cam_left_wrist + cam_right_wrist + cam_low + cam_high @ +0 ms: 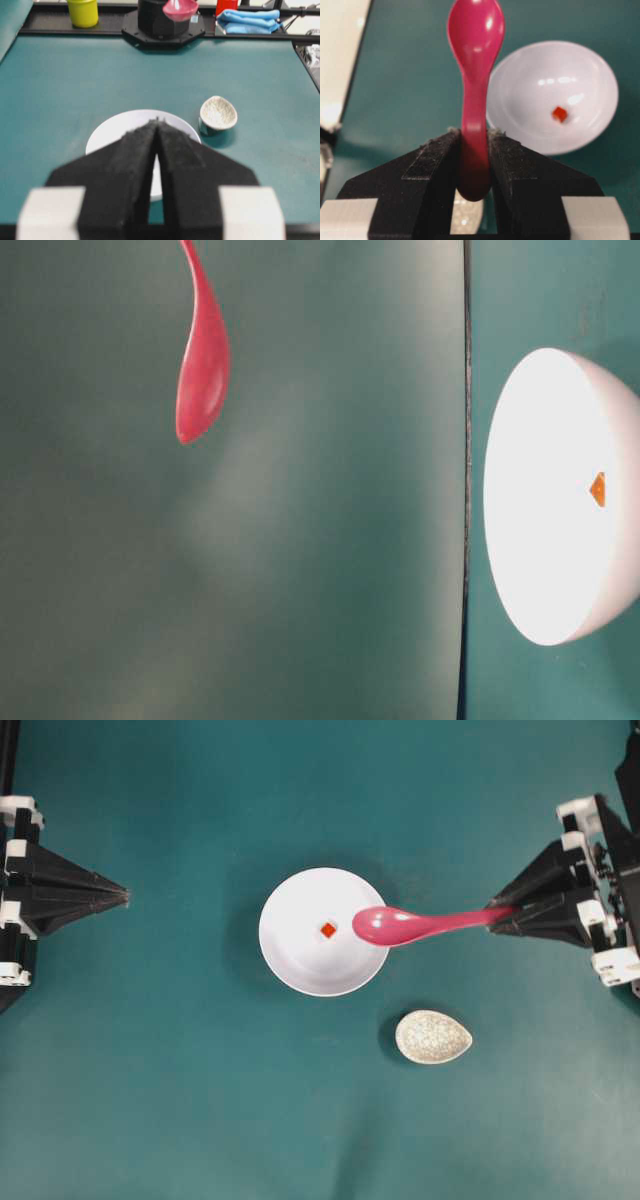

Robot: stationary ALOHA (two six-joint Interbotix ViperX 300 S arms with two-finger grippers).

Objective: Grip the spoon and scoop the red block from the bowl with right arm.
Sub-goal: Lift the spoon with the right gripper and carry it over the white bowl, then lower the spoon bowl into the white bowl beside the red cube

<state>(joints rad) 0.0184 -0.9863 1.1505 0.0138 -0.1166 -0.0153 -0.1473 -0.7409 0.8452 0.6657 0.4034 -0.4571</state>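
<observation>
Teal table (180, 1100); spoon (420, 925) scoop-leftward, lengthwise.

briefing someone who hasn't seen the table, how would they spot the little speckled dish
Start at the large white bowl in the middle of the green table. Just off its rim, toward the right arm's side and nearer the bottom edge of the overhead view, sits the speckled dish. It is small, egg-shaped and off-white with grey flecks, unlike the round, plain bowl.

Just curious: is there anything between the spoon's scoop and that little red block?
No. From overhead, only bare white bowl floor separates the spoon scoop from the block. The table-level view shows the spoon raised above the bowl.
</observation>
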